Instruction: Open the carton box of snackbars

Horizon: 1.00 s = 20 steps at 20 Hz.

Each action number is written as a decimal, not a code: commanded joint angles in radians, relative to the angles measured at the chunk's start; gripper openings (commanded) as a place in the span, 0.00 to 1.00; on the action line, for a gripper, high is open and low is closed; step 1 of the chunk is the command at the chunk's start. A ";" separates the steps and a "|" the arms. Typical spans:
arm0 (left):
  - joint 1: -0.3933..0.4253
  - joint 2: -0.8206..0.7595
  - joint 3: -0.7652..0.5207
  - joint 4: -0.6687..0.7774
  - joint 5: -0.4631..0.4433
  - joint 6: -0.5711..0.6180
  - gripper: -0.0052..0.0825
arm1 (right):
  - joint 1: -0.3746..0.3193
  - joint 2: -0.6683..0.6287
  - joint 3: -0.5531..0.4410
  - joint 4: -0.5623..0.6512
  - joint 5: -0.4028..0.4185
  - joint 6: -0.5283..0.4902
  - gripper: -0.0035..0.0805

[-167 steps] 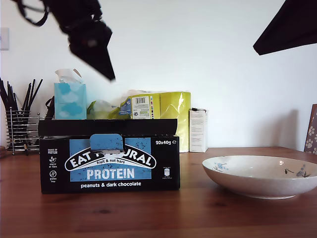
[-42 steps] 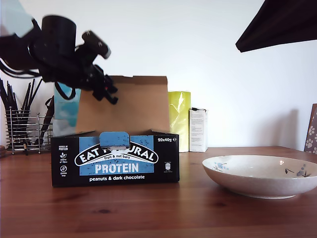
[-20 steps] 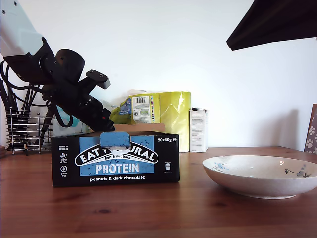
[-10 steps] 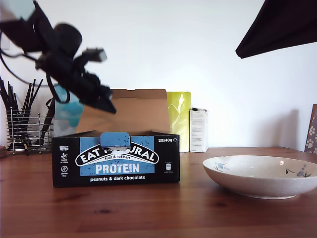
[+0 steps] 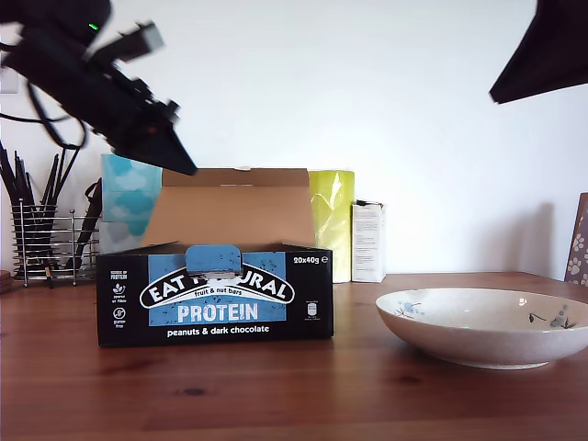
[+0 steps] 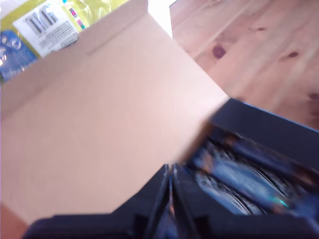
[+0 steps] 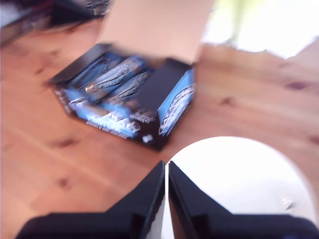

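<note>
**A:** Status on the carton box point(image 5: 215, 294)?

**B:** It sits on the wooden table point(image 5: 294, 395) toward the exterior view's left, blue front panel facing the camera. The lid point(image 5: 234, 207) is up, brown inside showing, leaning back a little. In my second wrist view the box point(image 7: 127, 102) is open and wrapped bars point(image 7: 117, 74) lie in rows inside.

**A:** Grippers?

**B:** My first gripper point(image 6: 171, 199) is above the box's open top, near the lid's inner face point(image 6: 99, 114); its two tips are pressed together with nothing between them. In the exterior view that arm point(image 5: 101, 83) is at upper left, its tip just above the lid's top corner; I can't tell if it touches. My second gripper point(image 7: 166, 186) is high up, fingers closed together, empty, looking down over the white bowl point(image 7: 239, 184). Its arm is the dark shape at the exterior view's upper right, well apart from the box.

**A:** Anything else around?

**B:** Bowl point(image 5: 482, 323) is at the exterior view's right of the box. Behind it are a light-blue tissue box point(image 5: 129, 197), yellow pack point(image 5: 333, 220), small white carton point(image 5: 367, 241) and wire utensil holder point(image 5: 41, 241).
</note>
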 commanded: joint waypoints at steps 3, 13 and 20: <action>-0.003 -0.252 -0.210 0.050 0.004 -0.087 0.03 | -0.082 0.000 0.008 0.043 -0.141 -0.018 0.03; -0.111 -0.859 -0.474 -0.146 -0.130 -0.265 0.03 | -0.048 -0.215 0.008 -0.079 -0.161 0.019 0.03; -0.221 -1.014 -0.474 -0.366 -0.158 -0.320 0.03 | -0.016 -0.362 0.008 -0.291 -0.141 0.088 0.03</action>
